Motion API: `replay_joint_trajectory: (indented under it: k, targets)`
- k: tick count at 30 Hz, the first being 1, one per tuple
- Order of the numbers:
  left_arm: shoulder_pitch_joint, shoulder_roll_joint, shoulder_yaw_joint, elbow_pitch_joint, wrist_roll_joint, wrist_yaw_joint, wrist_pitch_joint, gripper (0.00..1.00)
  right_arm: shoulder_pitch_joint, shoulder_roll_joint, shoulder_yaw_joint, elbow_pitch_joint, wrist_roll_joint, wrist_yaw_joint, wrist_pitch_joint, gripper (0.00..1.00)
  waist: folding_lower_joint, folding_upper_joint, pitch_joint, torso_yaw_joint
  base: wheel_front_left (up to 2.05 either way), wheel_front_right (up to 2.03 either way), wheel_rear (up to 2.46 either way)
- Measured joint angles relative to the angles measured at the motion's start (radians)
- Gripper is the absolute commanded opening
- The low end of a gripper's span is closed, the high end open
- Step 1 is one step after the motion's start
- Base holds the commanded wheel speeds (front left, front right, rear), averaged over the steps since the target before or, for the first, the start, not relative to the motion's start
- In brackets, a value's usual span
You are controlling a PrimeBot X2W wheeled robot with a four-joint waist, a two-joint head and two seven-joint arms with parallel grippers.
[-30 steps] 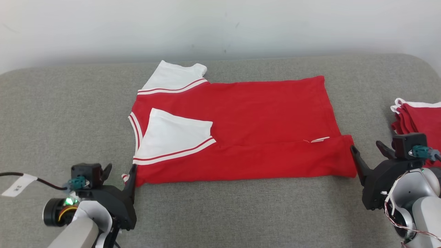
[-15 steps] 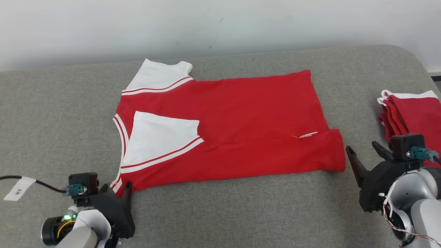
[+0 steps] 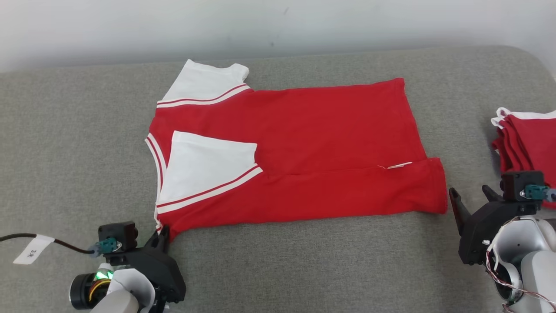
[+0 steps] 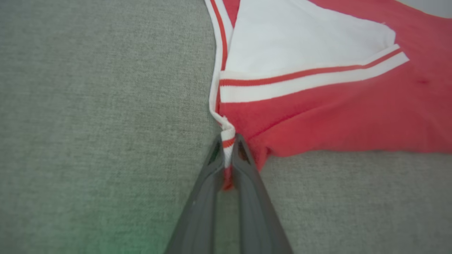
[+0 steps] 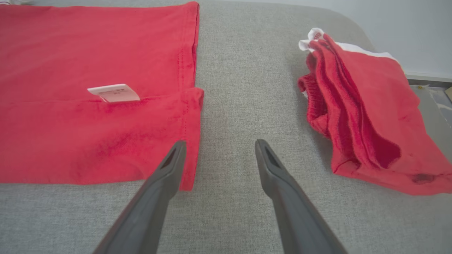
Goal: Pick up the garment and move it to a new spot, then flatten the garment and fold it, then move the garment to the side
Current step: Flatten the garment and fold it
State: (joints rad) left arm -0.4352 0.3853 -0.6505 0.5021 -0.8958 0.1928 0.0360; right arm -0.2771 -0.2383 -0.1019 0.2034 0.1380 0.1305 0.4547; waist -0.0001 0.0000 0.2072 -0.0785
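Red garment [image 3: 312, 126] lies flat, near edge and sleeve [image 3: 208, 161] folded in. Left tool [image 4: 229, 141] pinches its corner [image 4: 228, 133], right tool [image 5: 219, 143] spread beside hem [image 5: 192, 116]. Further folds and side move pending.

Likely test lab; grey padded table [image 3: 65, 152] against bare white wall [image 3: 278, 26]; pile of red garments [image 3: 530, 139].
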Motion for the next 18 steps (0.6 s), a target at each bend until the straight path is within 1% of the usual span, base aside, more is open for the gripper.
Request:
replay_joint_trajectory:
  k: [5,9,12,18]
  targets:
    - [-0.008,-0.013,0.0,0.015,0.0,-0.016,-0.02,0.0,-0.007,0.009,0.001,0.042,-0.024,0.0,0.017,1.0,0.0,0.0,0.011,0.018,0.0,0.0,0.0]
    - [-0.017,-0.012,-0.001,0.023,0.0,-0.018,-0.026,0.0,-0.028,0.022,0.016,0.091,-0.029,0.0,0.017,1.0,0.0,0.0,0.016,0.022,0.0,0.0,0.0]
    - [-0.021,-0.011,-0.001,0.026,0.006,-0.018,-0.034,0.0,-0.046,0.037,0.028,0.147,-0.035,0.0,0.049,1.0,0.0,0.0,0.022,0.024,0.0,0.0,0.0]
    - [-0.041,-0.016,-0.002,0.028,0.022,-0.018,-0.061,0.0,-0.093,0.062,0.044,0.201,-0.047,0.0,0.047,1.0,0.0002,0.0001,0.039,0.033,0.0,0.0,0.0]
